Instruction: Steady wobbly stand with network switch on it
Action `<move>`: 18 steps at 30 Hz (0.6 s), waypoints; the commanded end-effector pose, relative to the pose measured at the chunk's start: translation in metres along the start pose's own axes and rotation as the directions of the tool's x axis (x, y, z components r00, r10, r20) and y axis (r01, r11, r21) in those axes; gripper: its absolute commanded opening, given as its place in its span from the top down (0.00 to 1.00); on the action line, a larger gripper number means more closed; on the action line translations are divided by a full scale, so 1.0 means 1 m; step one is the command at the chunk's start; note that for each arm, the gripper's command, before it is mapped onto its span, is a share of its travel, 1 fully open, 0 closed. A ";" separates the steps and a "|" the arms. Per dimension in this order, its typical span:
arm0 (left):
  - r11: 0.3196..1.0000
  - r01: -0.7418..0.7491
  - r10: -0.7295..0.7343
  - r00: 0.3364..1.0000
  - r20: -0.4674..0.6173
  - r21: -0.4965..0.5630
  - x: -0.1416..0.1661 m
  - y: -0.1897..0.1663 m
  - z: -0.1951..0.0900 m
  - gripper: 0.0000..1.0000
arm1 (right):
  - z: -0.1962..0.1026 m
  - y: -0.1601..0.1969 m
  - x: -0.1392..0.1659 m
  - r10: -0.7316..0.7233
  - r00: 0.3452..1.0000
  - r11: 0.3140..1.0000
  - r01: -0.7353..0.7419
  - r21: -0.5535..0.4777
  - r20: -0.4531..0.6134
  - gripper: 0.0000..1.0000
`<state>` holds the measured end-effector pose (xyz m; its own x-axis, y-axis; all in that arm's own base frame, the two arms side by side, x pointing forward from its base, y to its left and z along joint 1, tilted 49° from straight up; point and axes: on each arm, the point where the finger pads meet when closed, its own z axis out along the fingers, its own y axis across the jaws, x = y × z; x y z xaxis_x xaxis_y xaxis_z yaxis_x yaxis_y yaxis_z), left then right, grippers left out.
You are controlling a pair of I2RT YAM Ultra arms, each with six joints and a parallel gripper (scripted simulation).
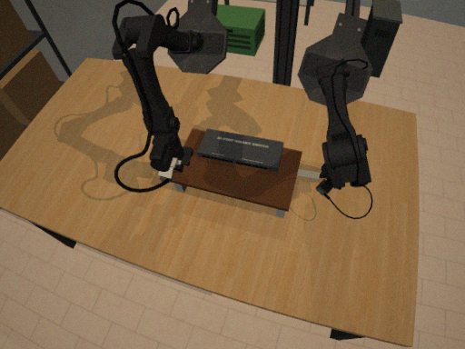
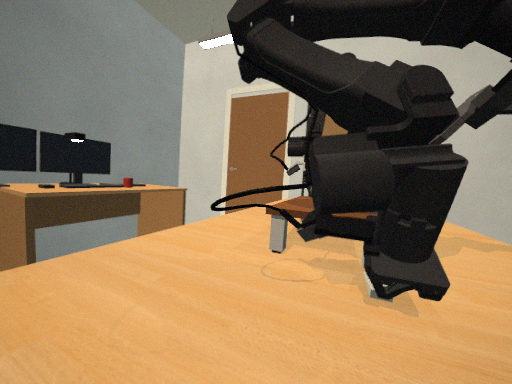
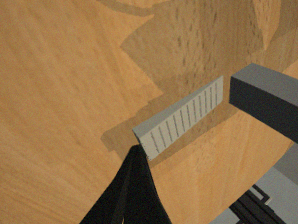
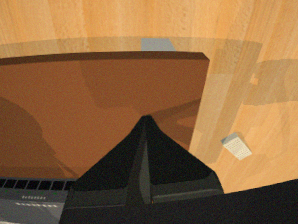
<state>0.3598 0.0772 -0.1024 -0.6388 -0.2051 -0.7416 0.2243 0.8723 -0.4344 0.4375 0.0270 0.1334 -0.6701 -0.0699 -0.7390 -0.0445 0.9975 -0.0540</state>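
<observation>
The brown stand (image 1: 254,184) (image 4: 100,90) sits mid-table with the dark grey network switch (image 1: 241,147) (image 4: 25,202) on it. My left gripper (image 1: 324,186) (image 3: 138,149) (image 2: 395,287) is shut, low on the table off one end of the stand. Its tip touches the end of a long grey ribbed wedge (image 1: 309,174) (image 3: 182,117), whose other end points at a grey stand leg (image 3: 260,100). My right gripper (image 1: 182,161) (image 4: 147,122) is shut, with its tip over the stand's opposite end. A small light wedge (image 4: 237,146) lies on the table beside that end.
Another stand leg (image 1: 281,213) (image 2: 277,232) shows at the front corner. Each arm's cable loops onto the table (image 1: 136,254) near its gripper. A green box (image 1: 242,27) and dark posts stand behind the table. A desk with monitors (image 2: 75,155) stands far off.
</observation>
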 end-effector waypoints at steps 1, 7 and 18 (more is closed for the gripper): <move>1.000 0.008 -0.008 1.000 0.003 0.008 0.002 -0.008 -0.002 1.00 | 0.006 -0.004 -0.007 0.001 1.000 1.000 -0.001 0.004 0.020 1.00; 1.000 0.012 -0.012 1.000 0.006 0.013 0.003 -0.009 -0.004 1.00 | 0.006 -0.004 -0.007 0.001 1.000 1.000 -0.001 0.004 0.020 1.00; 1.000 -0.004 0.005 1.000 0.009 -0.007 -0.003 -0.013 -0.001 1.00 | 0.006 -0.004 -0.007 0.001 1.000 1.000 -0.001 0.004 0.020 1.00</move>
<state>0.3604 0.0690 -0.1014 -0.6403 -0.2057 -0.7401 0.2236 0.8718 -0.4358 0.4375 0.0270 0.1334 -0.6701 -0.0699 -0.7390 -0.0445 0.9975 -0.0540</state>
